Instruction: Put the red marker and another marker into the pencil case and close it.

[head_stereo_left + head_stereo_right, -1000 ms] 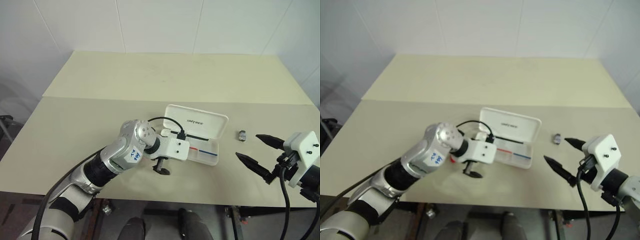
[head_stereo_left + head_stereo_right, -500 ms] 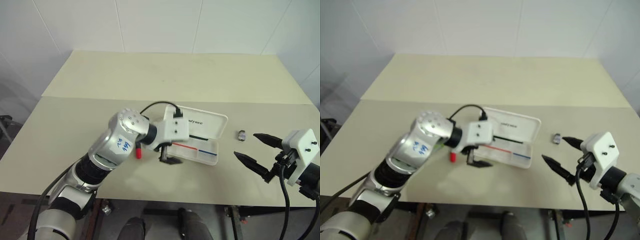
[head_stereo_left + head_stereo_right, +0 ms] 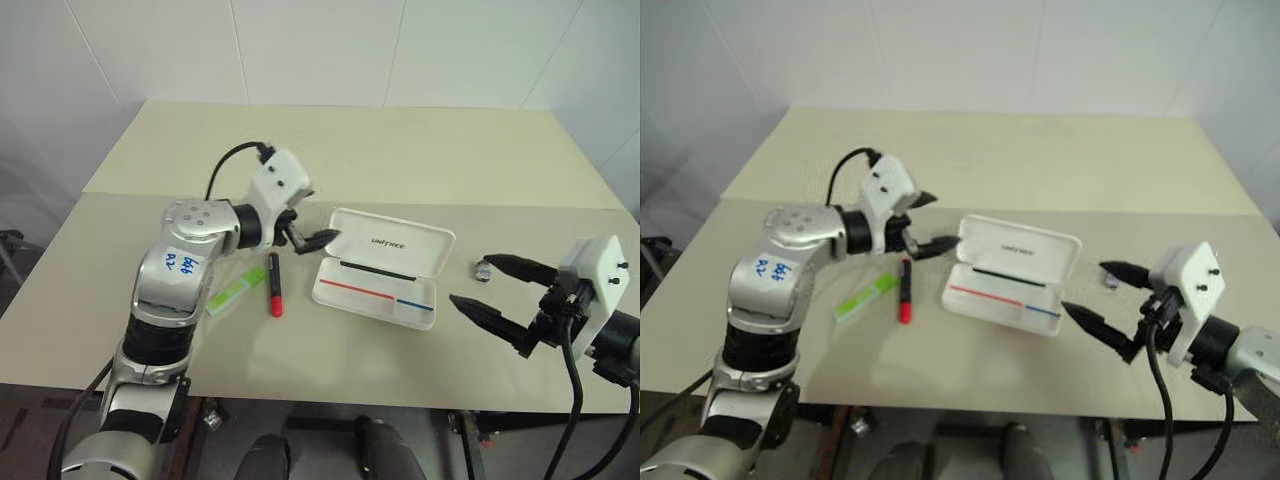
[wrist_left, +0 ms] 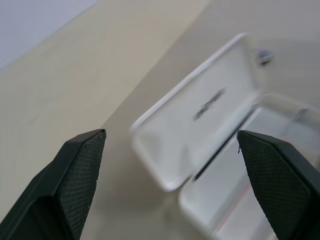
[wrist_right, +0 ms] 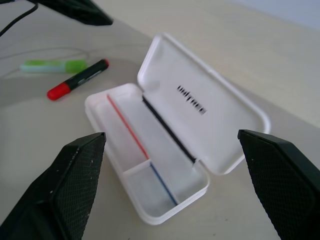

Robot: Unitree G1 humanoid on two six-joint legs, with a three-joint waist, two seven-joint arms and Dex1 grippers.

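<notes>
The white pencil case point(image 3: 375, 295) lies open in the middle of the table, its lid point(image 3: 392, 243) folded back and its tray holding nothing. Just left of it the red marker point(image 3: 274, 286) lies on the table, red end toward me. The light green marker point(image 3: 237, 291) lies slanted beside it, further left. My left gripper point(image 3: 932, 222) hovers open above the table beyond the markers, pointing at the lid's left end. To the right of the case, my right gripper point(image 3: 470, 282) is open and aimed at it. In the right wrist view the case point(image 5: 145, 175) and both markers point(image 5: 75, 80) show.
A small grey object point(image 3: 484, 268) lies on the table right of the case, close to the right gripper's farther finger. The cream table point(image 3: 340, 150) stretches back to a white wall. Its front edge runs just below the case.
My left arm has lifted off the front of the case and swung up and left, rolling its wrist and uncovering both markers. The right gripper has edged toward the case.
</notes>
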